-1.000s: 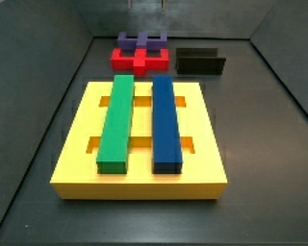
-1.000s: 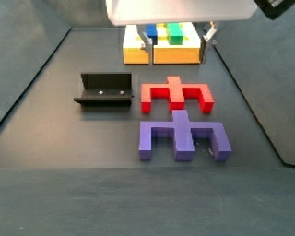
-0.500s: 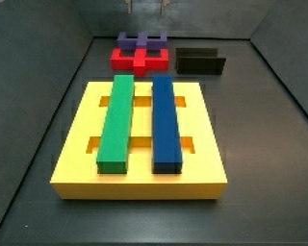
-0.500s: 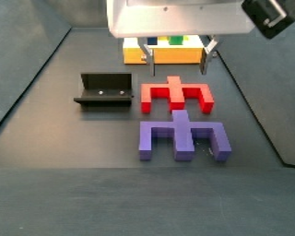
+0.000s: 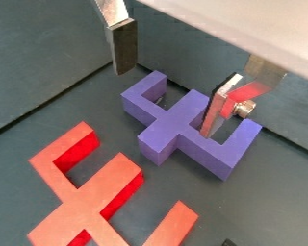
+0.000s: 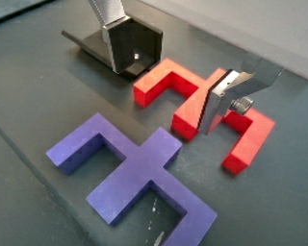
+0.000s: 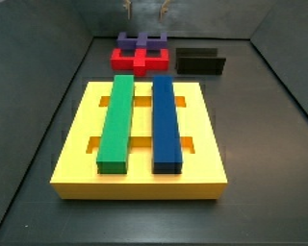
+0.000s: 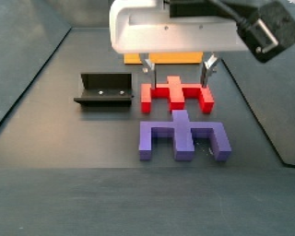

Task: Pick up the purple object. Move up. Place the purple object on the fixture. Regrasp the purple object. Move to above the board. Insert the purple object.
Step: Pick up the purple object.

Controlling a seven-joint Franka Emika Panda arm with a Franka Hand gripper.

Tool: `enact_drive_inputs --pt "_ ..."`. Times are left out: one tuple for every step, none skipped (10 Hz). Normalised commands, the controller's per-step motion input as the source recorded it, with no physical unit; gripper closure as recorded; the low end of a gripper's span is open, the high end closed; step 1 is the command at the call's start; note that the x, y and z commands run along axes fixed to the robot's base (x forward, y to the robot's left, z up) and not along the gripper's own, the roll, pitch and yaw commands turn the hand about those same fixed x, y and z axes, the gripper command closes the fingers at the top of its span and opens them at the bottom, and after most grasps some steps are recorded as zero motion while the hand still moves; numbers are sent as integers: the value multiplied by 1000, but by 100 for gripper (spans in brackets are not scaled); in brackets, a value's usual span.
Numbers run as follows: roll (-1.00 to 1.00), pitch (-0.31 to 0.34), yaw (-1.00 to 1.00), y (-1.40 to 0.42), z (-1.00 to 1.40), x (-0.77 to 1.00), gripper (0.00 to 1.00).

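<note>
Purple object [image 8: 182,139] flat on the worktop [image 8: 64,184], untouched, just beside the red piece [image 8: 175,95]. Jaws [image 8: 177,72] released, nothing between them, hanging above the purple piece; in a wrist view the purple object [image 5: 185,125] lies below the gap. Fixture [image 8: 104,91] off to one side; yellow board [image 7: 141,139] well apart. Judgement: the pick is not begun. Centre over the purple middle bar, descend straight, close only when the pads straddle it and clear the red piece.

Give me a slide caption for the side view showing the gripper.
Open gripper hovering over the purple piece, still untouched, fixture alongside.
</note>
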Motion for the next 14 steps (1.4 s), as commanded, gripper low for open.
enact_drive_inputs --pt "-43 -20 -91 100 -400 34 0" --pt "-66 -37 -109 109 -420 51 0" --pt "-43 -27 -71 77 -369 0 0" --pt "-23 0 -3 26 -260 31 0" --pt "-4 0 0 14 -260 57 0" --pt "-10 0 0 11 -266 43 0" --pt "-6 0 0 0 -257 51 0" --pt "0 0 0 0 -274 71 0" --pt "0 0 0 0 -303 89 0" --pt "-7 0 0 11 -334 60 0" --pt "-3 0 0 6 -340 69 0" --pt "0 0 0 0 -357 49 0" --pt "0 -14 0 0 -334 6 0" --pt "14 0 69 0 -171 0 0"
